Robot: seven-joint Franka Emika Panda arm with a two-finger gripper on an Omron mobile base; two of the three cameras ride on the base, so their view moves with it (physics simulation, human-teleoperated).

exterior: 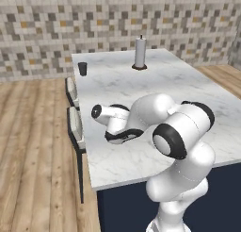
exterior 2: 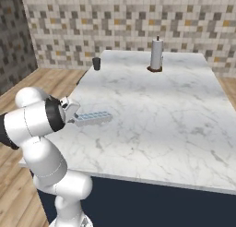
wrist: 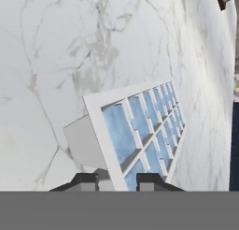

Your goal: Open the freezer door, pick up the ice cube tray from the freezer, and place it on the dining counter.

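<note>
Tray [exterior 2: 93,117] of pale blue cubes is clamped at its near end by the end effector [wrist: 116,180], fingers closed on the white rim, tray tilted in the hand view and held just over the marble surface [exterior 2: 161,124] near its left edge; whether it touches cannot be told. Further back on the surface stand a small dark cup [exterior 2: 96,63] and a white roll on a brown base [exterior 2: 156,55], well apart from the tray. Stools [exterior: 75,127] sit along the surface's left side over wood floor [exterior: 33,155].

Arm [exterior 2: 37,124] folded low, pincer [wrist: 116,180] clamped shut.
</note>
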